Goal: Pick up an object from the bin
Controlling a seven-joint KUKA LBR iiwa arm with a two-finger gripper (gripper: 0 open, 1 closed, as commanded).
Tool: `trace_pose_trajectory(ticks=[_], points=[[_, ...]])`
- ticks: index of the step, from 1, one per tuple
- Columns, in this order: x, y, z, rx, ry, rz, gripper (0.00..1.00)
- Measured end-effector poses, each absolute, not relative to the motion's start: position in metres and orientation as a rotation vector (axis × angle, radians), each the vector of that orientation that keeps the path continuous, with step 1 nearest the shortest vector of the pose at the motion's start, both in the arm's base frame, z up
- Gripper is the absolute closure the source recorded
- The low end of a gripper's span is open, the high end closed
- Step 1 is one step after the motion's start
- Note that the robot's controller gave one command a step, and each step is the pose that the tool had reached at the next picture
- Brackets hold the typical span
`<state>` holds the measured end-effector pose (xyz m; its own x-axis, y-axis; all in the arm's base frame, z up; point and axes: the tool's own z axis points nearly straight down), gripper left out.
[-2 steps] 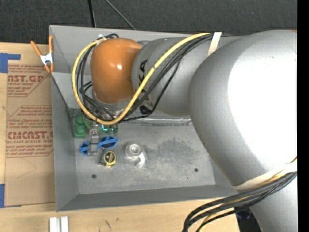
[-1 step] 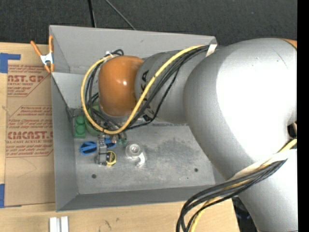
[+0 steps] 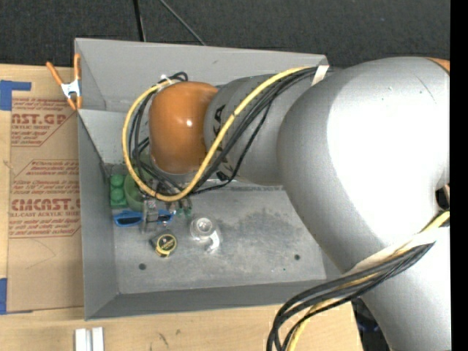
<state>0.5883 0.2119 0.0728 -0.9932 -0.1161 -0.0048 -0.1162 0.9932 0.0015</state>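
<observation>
Position decides the coming move: the hand [image 3: 158,210] hangs low at the view's left side of the bin [image 3: 241,269], tucked beneath the orange wrist cover [image 3: 179,126] and its loops of cable, close by a small cluster of things near the left wall. A green block [image 3: 119,190] lies just to the left of the hand, close against that wall. A flat blue piece [image 3: 127,219] sits just below the block, its long axis running across the view toward the hand. These two look nearest. A small round black-and-yellow thing [image 3: 166,244] lies just below the hand, toward the near rim, and a clear plastic piece [image 3: 205,232] rests a little further right on bare floor. Whether the hand is open or closed I cannot tell, since cover and cables hide it, and nothing is seen in its grasp. By my judgement the pick calls for a short shift left and down, not a reach across the bin.
</observation>
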Motion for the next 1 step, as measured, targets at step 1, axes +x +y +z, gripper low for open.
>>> trace_pose_trajectory(ticks=[1], points=[[0.5545, 0.2152, 0.2367, -0.173, 3.128, 0.006, 1.00]])
